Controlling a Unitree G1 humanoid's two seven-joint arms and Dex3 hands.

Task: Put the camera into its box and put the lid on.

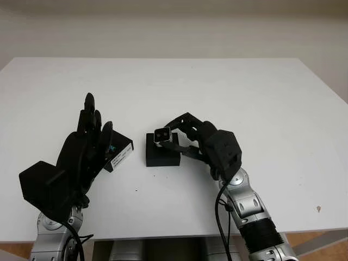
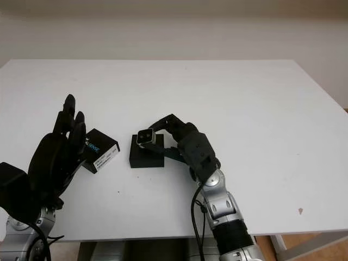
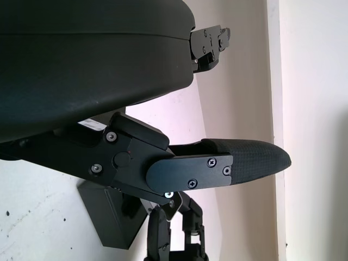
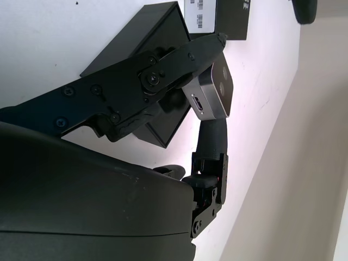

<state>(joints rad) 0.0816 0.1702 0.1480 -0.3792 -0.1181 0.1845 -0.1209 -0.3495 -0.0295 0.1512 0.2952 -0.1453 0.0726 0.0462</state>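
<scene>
My right robot hand (image 1: 173, 133) pinches the small silver camera (image 1: 162, 134) between its fingertips, one finger (image 4: 163, 68) on the camera's far side and another (image 4: 212, 136) on its near side, holding it just above the open black box (image 1: 162, 156). The camera's two lenses face up and toward me, and a port shows on its side in the right wrist view. The box sits near the middle of the white table (image 1: 244, 98), its opening upward, with the camera over its far edge. To the left of the box, close by but not touching it, lies the black lid (image 1: 120, 153) with a white label on its side. My left robot hand (image 1: 87, 142) is open, raised just beside the lid at its left edge, holding nothing.
</scene>
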